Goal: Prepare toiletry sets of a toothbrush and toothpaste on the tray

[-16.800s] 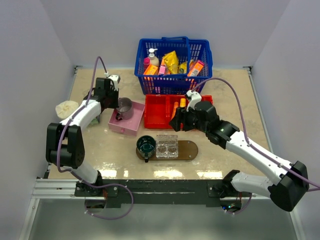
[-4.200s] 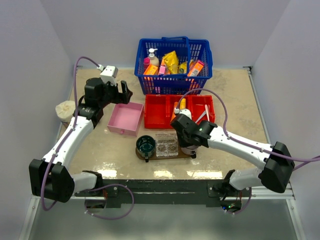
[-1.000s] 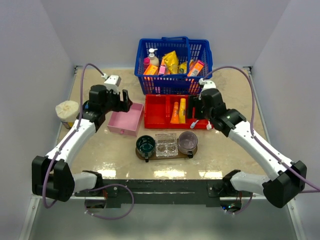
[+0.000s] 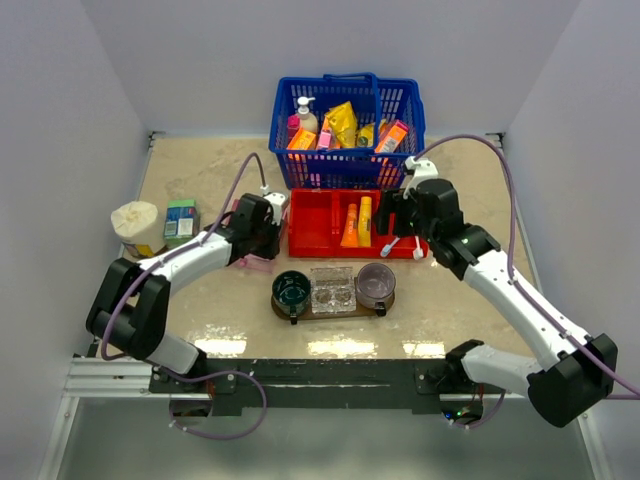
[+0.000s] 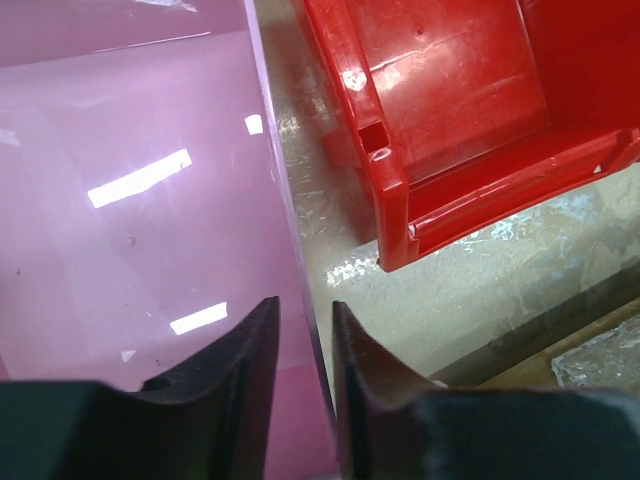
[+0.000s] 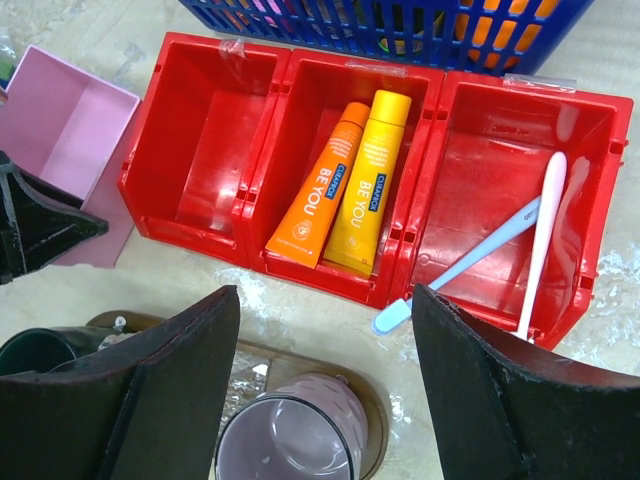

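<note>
Toothpaste tubes (image 6: 345, 190) lie side by side in the middle compartment of the red bin (image 6: 200, 150). Two toothbrushes (image 6: 540, 240) lie crossed in its right compartment, so none of these is on the tray (image 4: 335, 315). The tray, toward the table's near edge, carries a green cup (image 4: 292, 290), a glass dish (image 4: 334, 290) and a purple cup (image 4: 375, 284). The right gripper (image 6: 325, 295) hangs over the bin's front wall, fingers wide apart. The left gripper (image 5: 301, 305) straddles the pink box's (image 5: 130, 200) wall; whether it pinches is unclear.

BE YOU runs down the orange tube (image 6: 318, 196), and there's BE YOU again on the yellow tube (image 6: 366, 190). Smaller print is too fine to read.
</note>
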Robot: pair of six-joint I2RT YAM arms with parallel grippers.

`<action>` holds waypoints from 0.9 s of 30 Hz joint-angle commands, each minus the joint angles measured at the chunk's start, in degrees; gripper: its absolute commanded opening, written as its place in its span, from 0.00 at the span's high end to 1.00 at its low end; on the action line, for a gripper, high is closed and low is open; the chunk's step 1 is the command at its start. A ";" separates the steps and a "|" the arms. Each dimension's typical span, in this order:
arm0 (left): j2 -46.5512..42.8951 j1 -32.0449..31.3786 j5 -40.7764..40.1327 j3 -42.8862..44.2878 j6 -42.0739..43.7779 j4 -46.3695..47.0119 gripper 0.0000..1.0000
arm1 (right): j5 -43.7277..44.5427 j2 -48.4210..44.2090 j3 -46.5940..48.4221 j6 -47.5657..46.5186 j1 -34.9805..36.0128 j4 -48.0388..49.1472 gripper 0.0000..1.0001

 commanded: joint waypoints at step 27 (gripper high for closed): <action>9.05 -2.17 -8.61 11.52 -9.57 1.56 0.98 | -1.24 -0.28 -5.73 -0.60 -0.35 4.69 0.27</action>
